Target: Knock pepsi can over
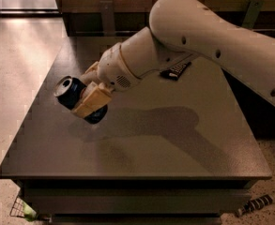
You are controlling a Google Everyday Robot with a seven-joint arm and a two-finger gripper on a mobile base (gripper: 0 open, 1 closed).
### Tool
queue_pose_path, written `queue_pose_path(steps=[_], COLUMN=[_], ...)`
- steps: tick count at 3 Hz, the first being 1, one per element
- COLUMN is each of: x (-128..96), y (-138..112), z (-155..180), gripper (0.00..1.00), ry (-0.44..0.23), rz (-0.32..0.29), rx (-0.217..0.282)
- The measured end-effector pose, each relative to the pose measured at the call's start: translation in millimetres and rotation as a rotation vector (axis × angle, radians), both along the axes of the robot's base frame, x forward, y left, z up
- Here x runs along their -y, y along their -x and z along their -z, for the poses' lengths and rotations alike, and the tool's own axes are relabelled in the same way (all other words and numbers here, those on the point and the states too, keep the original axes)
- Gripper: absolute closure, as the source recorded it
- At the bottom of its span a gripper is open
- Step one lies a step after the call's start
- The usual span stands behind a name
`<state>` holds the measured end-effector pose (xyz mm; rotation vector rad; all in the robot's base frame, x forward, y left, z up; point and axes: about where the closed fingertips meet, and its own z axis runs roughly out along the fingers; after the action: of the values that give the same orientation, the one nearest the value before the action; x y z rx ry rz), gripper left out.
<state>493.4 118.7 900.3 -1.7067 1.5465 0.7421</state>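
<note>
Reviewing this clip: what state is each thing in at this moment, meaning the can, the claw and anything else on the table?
pepsi can: tilted steeply, silver top toward the upper left, clamped in the claw, apparently lifted off the table.
claw: shut on the pepsi can, over the table's left side.
black packet: lying flat on the table's far side, partly hidden by the arm.
</note>
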Motion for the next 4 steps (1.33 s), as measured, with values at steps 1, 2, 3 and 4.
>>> queue_pose_path(steps=[1, 2, 3, 4], x=[-1, -6, -10, -20], y=[2, 9, 13, 15], z=[4, 14, 24, 44], gripper=[1.00, 1.00, 1.00, 1.00], ry=[0.186, 0.341, 0.484, 0.558], rz=[0.022, 0.047, 0.061, 0.059], rx=[0.031, 0.061, 0.102, 0.115])
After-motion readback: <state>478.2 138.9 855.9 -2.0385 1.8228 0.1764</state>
